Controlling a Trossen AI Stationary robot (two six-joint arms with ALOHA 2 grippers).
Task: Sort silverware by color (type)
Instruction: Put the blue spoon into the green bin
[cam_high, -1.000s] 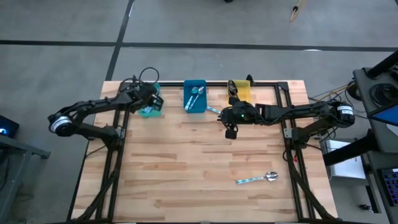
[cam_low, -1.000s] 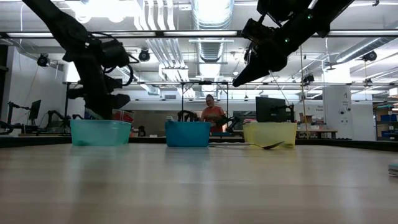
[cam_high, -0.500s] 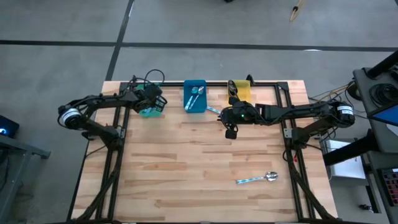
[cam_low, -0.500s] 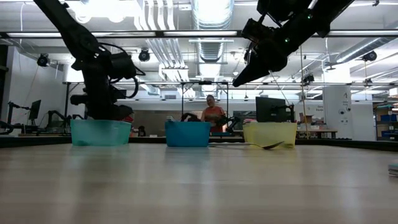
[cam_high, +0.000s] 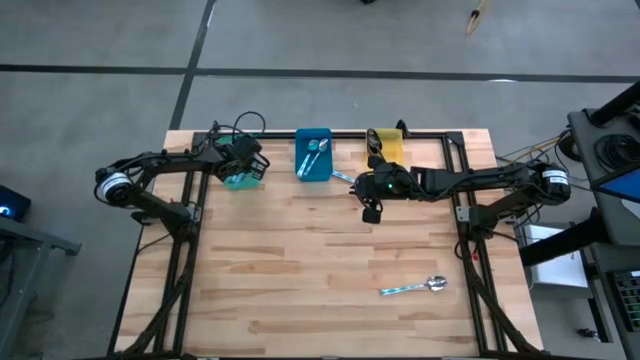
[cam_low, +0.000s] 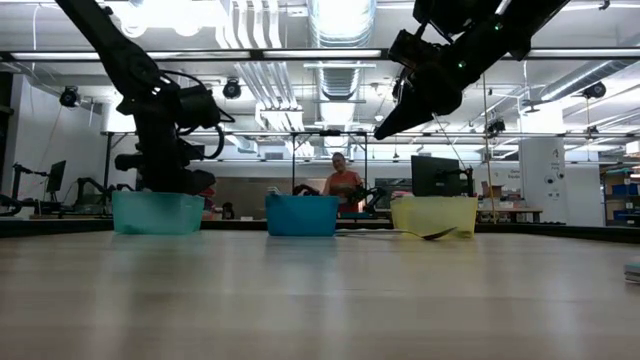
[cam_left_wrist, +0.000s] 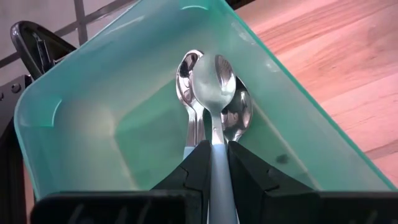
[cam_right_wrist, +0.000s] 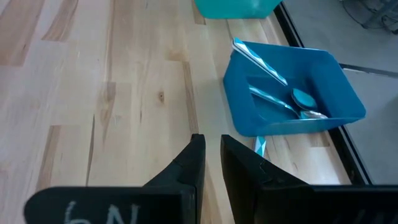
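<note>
Lower over the teal bin (cam_high: 240, 178) than a second ago, the left gripper (cam_left_wrist: 211, 163) now hangs just above it, fingers pinching the handle of a pale spoon (cam_left_wrist: 213, 87) over two silver spoons (cam_left_wrist: 231, 121) lying inside. Beside the blue bin (cam_high: 314, 155), away from the teal bin, the right gripper (cam_high: 371, 212) has not moved, its fingers nearly together and empty. One loose spoon (cam_high: 413, 288) lies well apart from the teal bin.

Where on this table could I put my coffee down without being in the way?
The wide bare wood nearer than the bins, left of the lone spoon, is free. The far edge is crowded: teal bin, blue bin, yellow bin, and both pincers.
</note>
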